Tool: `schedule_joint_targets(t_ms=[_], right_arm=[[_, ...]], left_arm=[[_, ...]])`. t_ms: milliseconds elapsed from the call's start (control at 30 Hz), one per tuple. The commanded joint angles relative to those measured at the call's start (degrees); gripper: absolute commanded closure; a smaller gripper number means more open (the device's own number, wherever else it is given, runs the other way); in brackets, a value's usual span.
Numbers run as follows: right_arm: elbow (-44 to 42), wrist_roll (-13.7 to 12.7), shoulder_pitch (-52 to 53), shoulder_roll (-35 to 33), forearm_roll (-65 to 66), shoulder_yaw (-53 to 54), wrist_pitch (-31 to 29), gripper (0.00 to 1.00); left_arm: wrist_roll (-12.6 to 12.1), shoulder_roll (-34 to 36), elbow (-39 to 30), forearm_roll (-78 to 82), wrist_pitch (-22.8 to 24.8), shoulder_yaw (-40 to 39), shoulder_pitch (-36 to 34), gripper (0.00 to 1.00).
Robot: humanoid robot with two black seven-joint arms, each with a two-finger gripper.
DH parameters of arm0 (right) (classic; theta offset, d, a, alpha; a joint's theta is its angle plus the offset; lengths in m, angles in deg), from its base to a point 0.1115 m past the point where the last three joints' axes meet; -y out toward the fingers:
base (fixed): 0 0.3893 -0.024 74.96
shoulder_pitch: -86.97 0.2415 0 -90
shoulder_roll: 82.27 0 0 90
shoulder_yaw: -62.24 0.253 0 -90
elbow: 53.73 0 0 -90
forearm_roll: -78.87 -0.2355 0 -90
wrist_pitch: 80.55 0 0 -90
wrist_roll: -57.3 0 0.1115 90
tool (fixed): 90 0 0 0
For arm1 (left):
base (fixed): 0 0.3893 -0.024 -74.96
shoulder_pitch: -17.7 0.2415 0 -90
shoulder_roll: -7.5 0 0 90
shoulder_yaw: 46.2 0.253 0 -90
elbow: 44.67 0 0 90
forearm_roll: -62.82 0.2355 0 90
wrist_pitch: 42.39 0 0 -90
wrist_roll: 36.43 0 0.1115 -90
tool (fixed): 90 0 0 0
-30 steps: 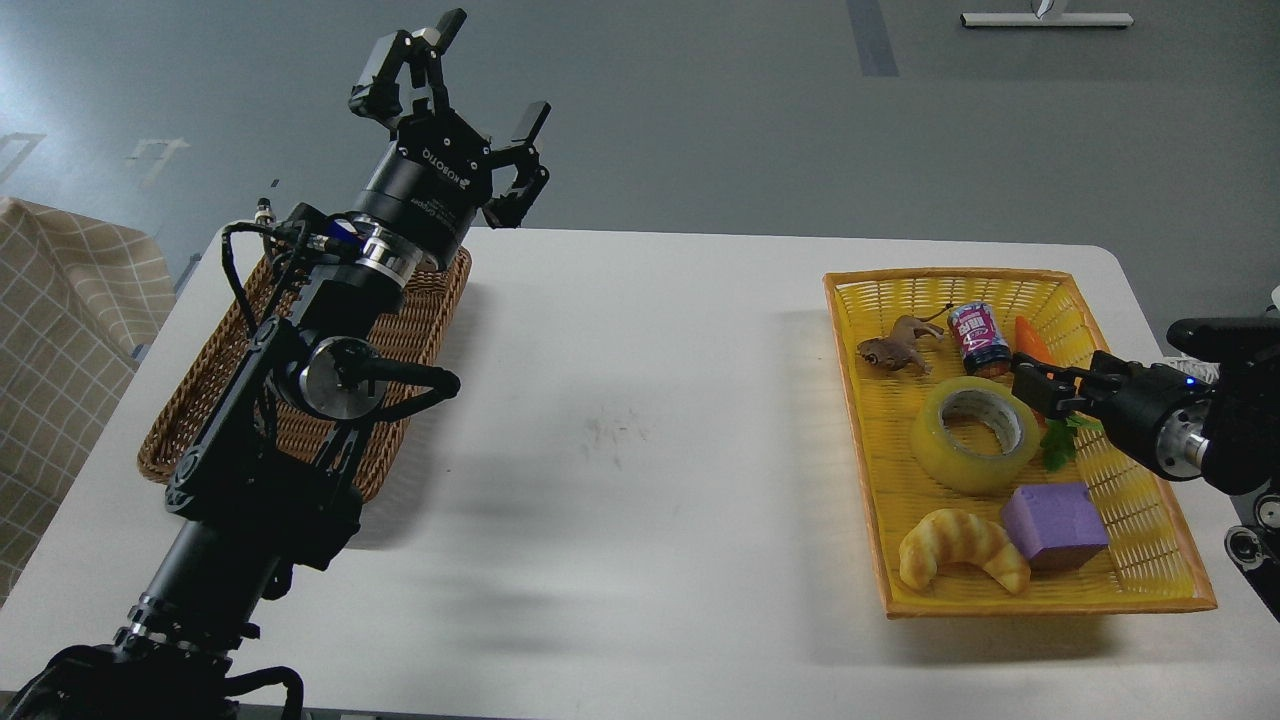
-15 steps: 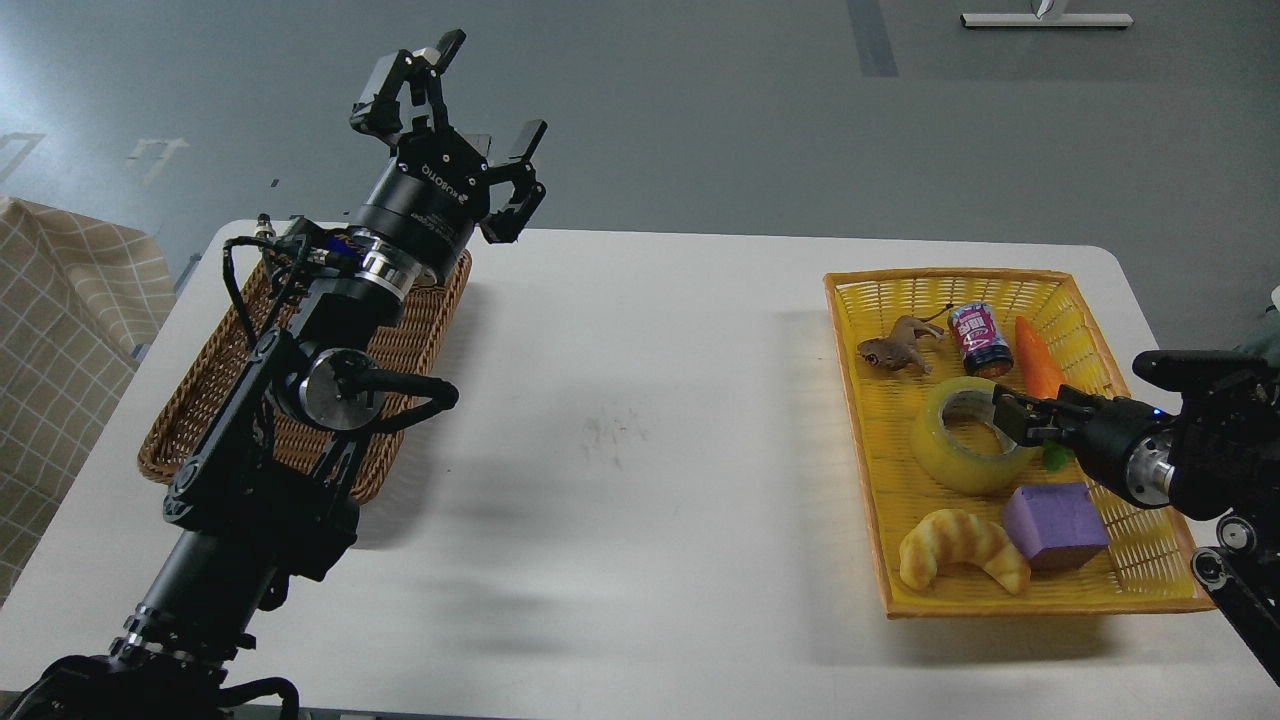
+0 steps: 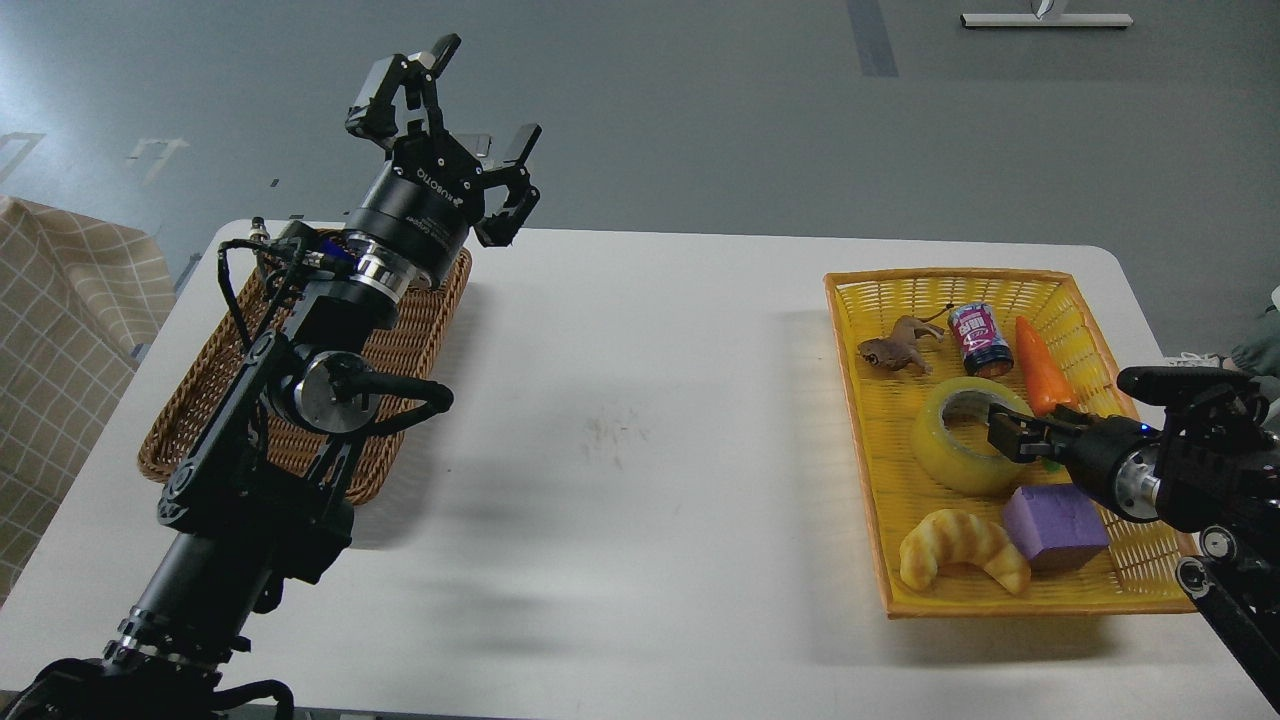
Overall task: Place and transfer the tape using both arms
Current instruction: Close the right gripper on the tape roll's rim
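Observation:
The tape (image 3: 943, 458), a yellow-green roll with a pale core, lies flat in the yellow basket (image 3: 1000, 276) at the table's right. My right gripper (image 3: 1008, 436) comes in from the right and sits at the roll's right rim, its fingertips over the core hole. It is dark and small, so I cannot tell whether its fingers are open or shut. My left gripper (image 3: 452, 110) is open and empty, raised high above the far end of the brown wicker basket (image 3: 425, 325) at the left.
The yellow basket also holds a brown toy animal (image 3: 893, 350), a small can (image 3: 979, 338), a carrot (image 3: 1040, 370), a purple block (image 3: 1055, 524) and a croissant (image 3: 960, 548). The white table (image 3: 650, 450) lies between the baskets. A checked cloth (image 3: 60, 330) is at the far left.
My right gripper has moved down and left from beside the carrot onto the tape's right rim. My left gripper has shifted slightly left and down, still open.

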Motion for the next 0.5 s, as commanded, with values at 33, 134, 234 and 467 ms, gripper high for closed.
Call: schedule_joint_targets(t_ms=[33,134,234,467], right_arm=[[-0.3,-0.1,0.0,0.7,0.0,0.0,0.1,0.27],[-0.1,-0.1,0.0,1.0,0.0,0.0,0.1,0.29],[-0.1,-0.1,0.1,1.3,0.0,0.1,0.1,0.33],[-0.3,-0.1,0.1,1.3,0.0,0.1,0.1,0.41]], left_arm=[[0.0,-0.2,0.0,0.0,0.0,0.0,0.1,0.02],[0.1,0.0,0.0,0.0,0.4,0.0,0.1,0.02],[0.1,0.0,-0.1,0.0,0.6,0.0,0.1,0.02],[0.1,0.1,-0.4,-0.1,0.5,0.0,0.3,0.02]])
